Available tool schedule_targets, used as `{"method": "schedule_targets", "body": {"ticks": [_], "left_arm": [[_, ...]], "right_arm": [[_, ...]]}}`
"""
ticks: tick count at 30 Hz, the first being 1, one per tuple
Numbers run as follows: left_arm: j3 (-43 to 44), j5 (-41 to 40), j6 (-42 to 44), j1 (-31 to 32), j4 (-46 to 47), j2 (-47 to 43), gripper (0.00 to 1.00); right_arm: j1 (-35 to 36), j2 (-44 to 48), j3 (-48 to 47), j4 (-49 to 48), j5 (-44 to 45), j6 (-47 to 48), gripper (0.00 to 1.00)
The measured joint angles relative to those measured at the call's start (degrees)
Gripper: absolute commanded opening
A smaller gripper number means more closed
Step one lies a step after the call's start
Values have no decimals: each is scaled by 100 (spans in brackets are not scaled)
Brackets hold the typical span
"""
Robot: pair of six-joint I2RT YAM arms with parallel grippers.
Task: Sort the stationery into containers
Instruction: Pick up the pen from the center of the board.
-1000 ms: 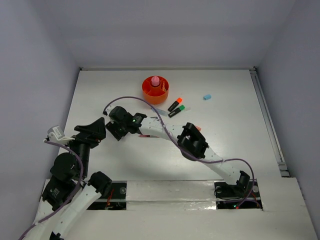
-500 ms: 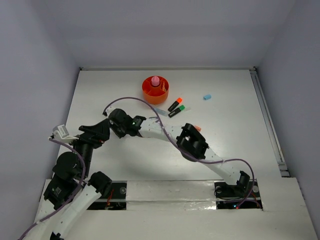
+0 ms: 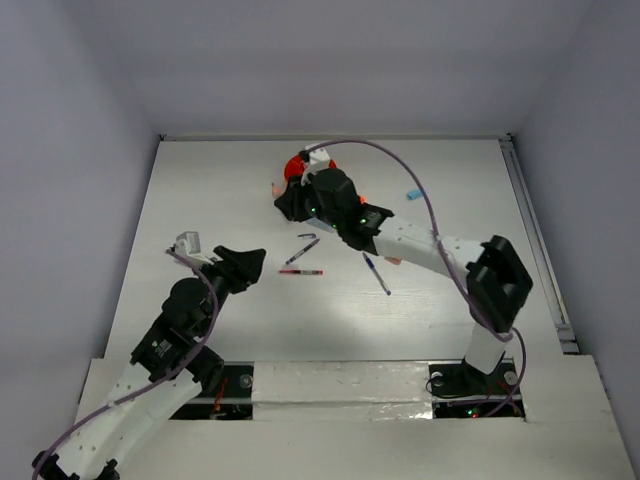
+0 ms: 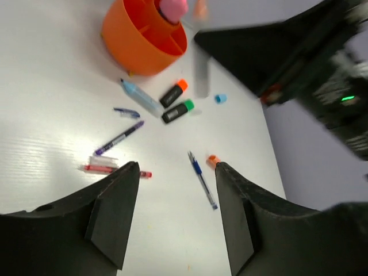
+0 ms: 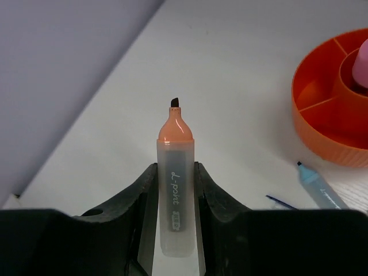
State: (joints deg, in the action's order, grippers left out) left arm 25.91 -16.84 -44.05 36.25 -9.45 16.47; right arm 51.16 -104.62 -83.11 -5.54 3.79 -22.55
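My right gripper [image 5: 175, 169] is shut on a peach marker [image 5: 175, 198], tip up, hovering just left of the orange cup [image 5: 333, 123]. The cup holds a pink bottle [image 5: 362, 63]. From above, the right gripper [image 3: 285, 198] covers most of the cup [image 3: 293, 166]. My left gripper [image 4: 177, 168] is open above the table with nothing between its fingers. Below it lie a blue pen [image 4: 202, 180], a red pen [image 4: 106, 169], a purple pen [image 4: 119, 138] and an orange cap [image 4: 213, 161]. A light-blue marker [image 4: 141, 98], an orange marker [image 4: 173, 93] and a green marker [image 4: 177, 111] lie near the cup.
A small light-blue marker cap lies right of the cup. A short dark clip piece [image 4: 126, 112] rests beside the purple pen. The right arm [image 3: 440, 250] stretches across the middle of the table. Grey walls close in three sides.
The right gripper has closed on the peach marker and swung from beside the left gripper up to the cup. The left arm has shifted right and its jaws have narrowed.
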Motion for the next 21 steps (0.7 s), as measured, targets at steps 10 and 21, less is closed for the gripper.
{"method": "schedule_targets", "body": {"ticks": [10,21], "left_arm": [[-367,796,7,0,1464,1340,44],[-420,933,70,0,2411,2009,31]], "right_arm": [[140,758,1239,-776,37,-546,0],[140,846,1569,-944,-142,-872,0]]}}
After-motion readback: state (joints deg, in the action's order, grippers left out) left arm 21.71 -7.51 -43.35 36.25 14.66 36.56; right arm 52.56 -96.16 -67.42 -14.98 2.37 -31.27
